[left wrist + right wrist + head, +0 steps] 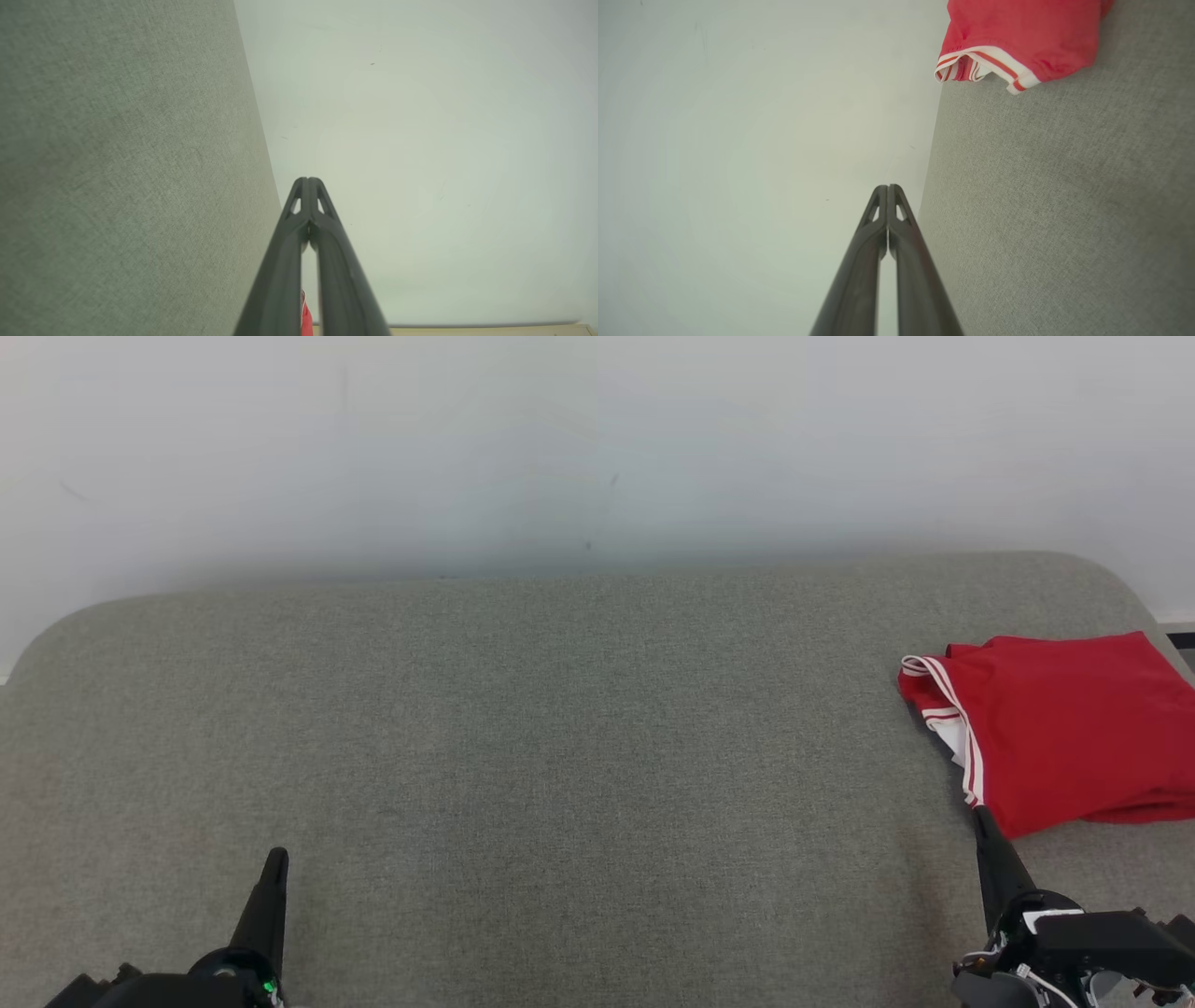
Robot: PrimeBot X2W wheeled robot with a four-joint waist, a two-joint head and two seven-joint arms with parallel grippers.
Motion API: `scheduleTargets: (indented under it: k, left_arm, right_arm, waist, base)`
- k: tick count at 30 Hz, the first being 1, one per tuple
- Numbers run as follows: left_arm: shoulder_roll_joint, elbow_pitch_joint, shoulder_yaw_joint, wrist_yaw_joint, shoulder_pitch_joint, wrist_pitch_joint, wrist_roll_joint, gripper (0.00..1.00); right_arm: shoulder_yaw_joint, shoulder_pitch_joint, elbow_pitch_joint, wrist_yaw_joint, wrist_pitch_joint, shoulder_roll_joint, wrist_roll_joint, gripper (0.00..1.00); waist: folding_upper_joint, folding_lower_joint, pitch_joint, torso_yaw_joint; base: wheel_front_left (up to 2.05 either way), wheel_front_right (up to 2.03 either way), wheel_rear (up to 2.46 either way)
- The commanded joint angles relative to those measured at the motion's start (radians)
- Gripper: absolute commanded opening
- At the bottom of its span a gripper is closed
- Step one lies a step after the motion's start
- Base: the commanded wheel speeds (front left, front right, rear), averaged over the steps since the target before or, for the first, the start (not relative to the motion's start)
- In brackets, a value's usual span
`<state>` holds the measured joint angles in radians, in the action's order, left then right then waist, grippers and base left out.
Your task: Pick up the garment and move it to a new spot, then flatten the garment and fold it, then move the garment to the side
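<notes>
On the grey fabric surface (560, 756), far right in the head view, lies one folded red garment (1064, 728). Two grippers rest below it, the left gripper (275, 859) and the right gripper (982, 817). In each wrist view the two fingers are pressed together, empty.

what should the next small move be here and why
Probably just draw the right gripper back a little toward rest, away from the cloth. The red garment already lies folded in a compact stack at the right side of the grey surface. The right gripper and the left gripper are both shut and empty, so nothing seems left to grasp.
</notes>
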<state>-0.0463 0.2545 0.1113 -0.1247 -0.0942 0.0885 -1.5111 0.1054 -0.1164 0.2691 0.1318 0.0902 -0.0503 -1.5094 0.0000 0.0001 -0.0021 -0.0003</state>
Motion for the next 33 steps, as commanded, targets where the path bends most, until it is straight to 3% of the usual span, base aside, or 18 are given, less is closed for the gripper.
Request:
scheduleTargets:
  k: [1, 13, 33]
  left_arm:
    - [-0.006, -0.008, 0.003, -0.007, -0.015, 0.007, -0.028, 0.0]
    - [-0.007, -0.012, 0.004, -0.008, -0.021, 0.029, -0.104, 0.0]
    - [-0.006, -0.011, 0.004, -0.008, -0.02, 0.028, -0.104, 0.0]
  right_arm:
    - [0.004, 0.009, -0.011, -0.002, 0.008, 0.0, -0.023, 0.0]
    - [0.011, 0.013, -0.028, -0.002, 0.026, 0.0, -0.107, 0.0]
    - [0.011, 0.012, -0.027, -0.002, 0.027, 0.0, -0.104, 0.0]
  waist:
    - [0.0, -0.0001, 0.001, 0.0]
    - [0.0, -0.0001, 0.005, 0.0]
    - [0.0, -0.0001, 0.005, 0.0]
  base:
    - [0.0, 0.0, 0.0]
    - [0.0, 0.0, 0.0]
    - [0.0, 0.0, 0.0]
